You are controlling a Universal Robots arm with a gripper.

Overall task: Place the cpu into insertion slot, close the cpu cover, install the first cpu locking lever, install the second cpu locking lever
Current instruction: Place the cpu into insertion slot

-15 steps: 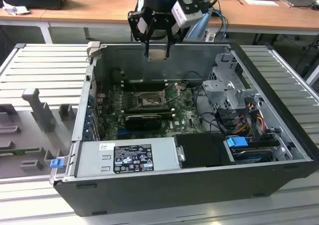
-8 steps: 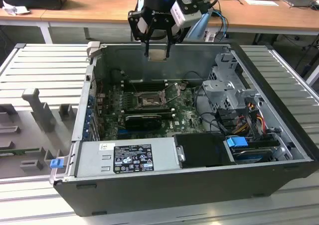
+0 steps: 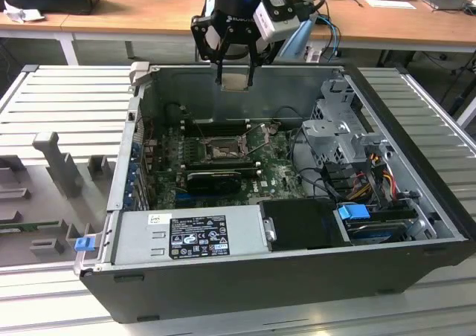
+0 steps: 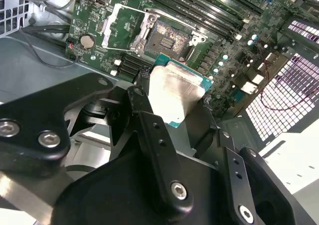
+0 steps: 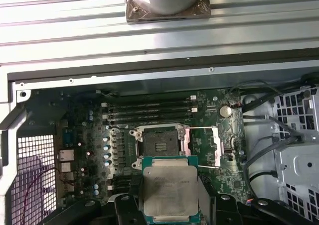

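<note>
Claw [image 3: 236, 73] clamps cpu [image 5: 169, 187] by two opposite edges, held above the open case [image 3: 223, 288] and well apart from the bare slot [image 5: 159, 141], whose cover [image 5: 202, 145] lies swung open beside it.

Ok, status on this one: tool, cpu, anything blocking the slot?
Tool shut on the cpu, up over the open case. Insertion slot bare, cpu cover flipped open beside it. Nothing seen between cpu and slot.
</note>
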